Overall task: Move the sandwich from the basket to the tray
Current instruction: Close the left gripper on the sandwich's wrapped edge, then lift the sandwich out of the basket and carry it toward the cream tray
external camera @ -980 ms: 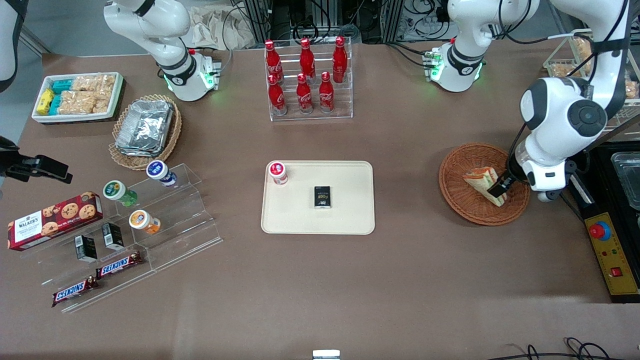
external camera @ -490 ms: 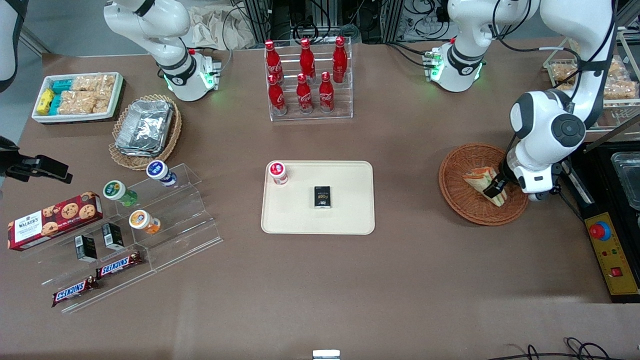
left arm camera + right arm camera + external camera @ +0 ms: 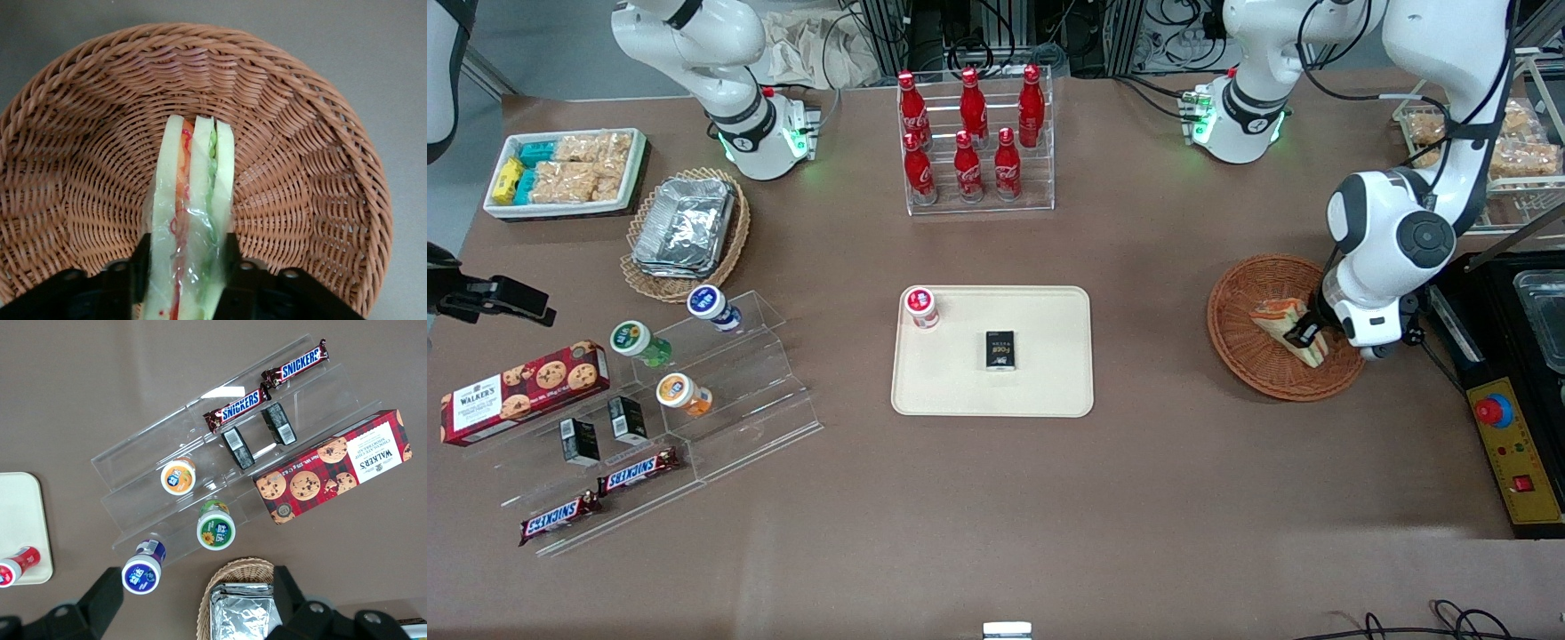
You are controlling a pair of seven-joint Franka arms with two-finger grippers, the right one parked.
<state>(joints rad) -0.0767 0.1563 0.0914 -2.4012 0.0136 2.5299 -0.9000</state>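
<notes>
The sandwich point(image 3: 1278, 317), a wrapped wedge of white bread with orange and green layers, stands on edge in the reddish-brown wicker basket point(image 3: 1245, 360) toward the working arm's end of the table. My left gripper point(image 3: 1304, 336) is down in the basket, its two black fingers pressed against both faces of the sandwich. In the left wrist view the sandwich point(image 3: 193, 193) runs out from between the fingers of the gripper point(image 3: 187, 263) over the basket's woven floor point(image 3: 300, 167). The cream-beige tray point(image 3: 1049, 382) lies at the table's middle.
On the tray stand a red-capped jar point(image 3: 921, 307) and a small black box point(image 3: 1000, 349). A clear rack of red bottles point(image 3: 974, 142) stands farther from the front camera than the tray. A yellow control box point(image 3: 1516, 449) lies beside the basket.
The left arm's upper joints have swung lower and the gripper has shifted slightly toward the tray along the sandwich. The sandwich stays in the basket.
</notes>
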